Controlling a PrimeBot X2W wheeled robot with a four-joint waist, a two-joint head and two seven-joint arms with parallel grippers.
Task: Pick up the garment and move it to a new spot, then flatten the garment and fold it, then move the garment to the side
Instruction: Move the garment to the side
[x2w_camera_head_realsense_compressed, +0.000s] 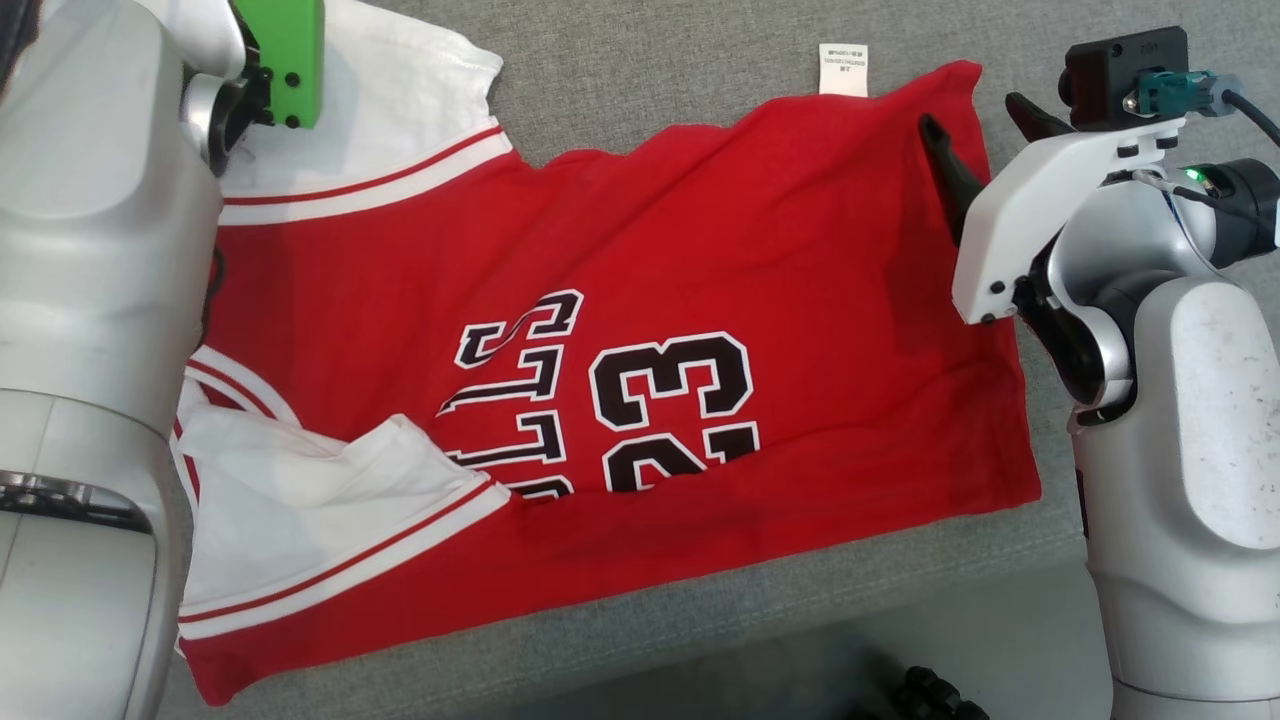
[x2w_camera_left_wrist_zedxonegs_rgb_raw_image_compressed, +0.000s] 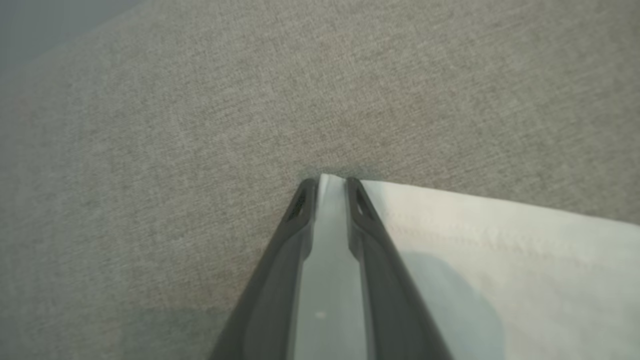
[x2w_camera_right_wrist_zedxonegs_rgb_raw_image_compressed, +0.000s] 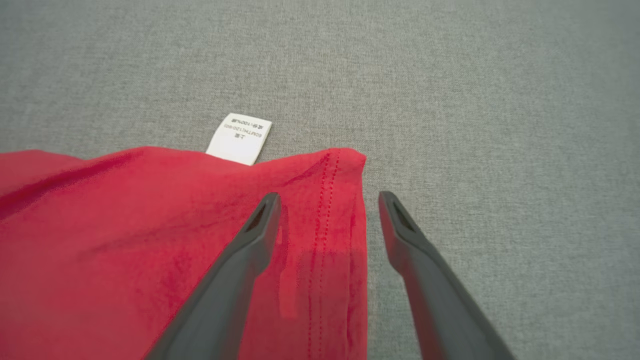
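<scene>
The garment (x2w_camera_head_realsense_compressed: 700, 300) lies spread across the bench (x2w_camera_head_realsense_compressed: 650, 60), sleeves to the left, hem to the right. Its label (x2w_camera_head_realsense_compressed: 843, 70) juts from the far edge near the far right corner. The left gripper (x2w_camera_left_wrist_zedxonegs_rgb_raw_image_compressed: 331, 192) pinches the corner of the far sleeve (x2w_camera_head_realsense_compressed: 400, 90). The right gripper (x2w_camera_right_wrist_zedxonegs_rgb_raw_image_compressed: 327, 210) has its fingers spread astride the hem's far corner, one over cloth, one over bench.

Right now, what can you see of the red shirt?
The red shirt lies spread, wrinkled, on grey cloth. White sleeves with red stripes; black, white-edged letters and 23. A white label sticks out at its edge. A sleeve corner sits between the left fingers; the open right fingers straddle a hem corner.
</scene>
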